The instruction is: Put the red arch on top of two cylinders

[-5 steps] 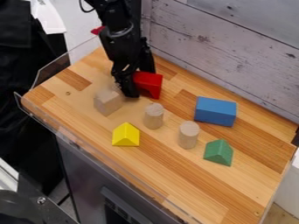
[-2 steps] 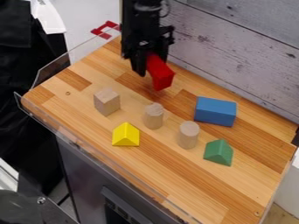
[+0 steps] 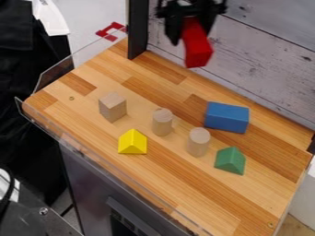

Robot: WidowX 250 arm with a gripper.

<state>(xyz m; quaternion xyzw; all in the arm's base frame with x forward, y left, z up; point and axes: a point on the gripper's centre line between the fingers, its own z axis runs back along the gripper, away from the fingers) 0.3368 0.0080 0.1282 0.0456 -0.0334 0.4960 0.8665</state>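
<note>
The pincer point(image 3: 192, 38) was clamped on the red arch point(image 3: 199, 51), one finger on either side of it, and held it up near the top of the view, in front of the whitewashed board wall point(image 3: 265, 55). The arch slanted, its outer end pointing down and out toward the camera. On the wooden desk point(image 3: 175, 184), the two plain wooden cylinders, one nearer the middle point(image 3: 162, 122) and the other nearer the green block point(image 3: 198, 142), stood upright and apart, their tops bare. A wooden cube point(image 3: 113, 107) and a yellow triangular block point(image 3: 133, 142) sat near the first cylinder; the blue block point(image 3: 227, 117) and green block point(image 3: 230, 160) lay near the second, touching neither it nor each other.
</note>
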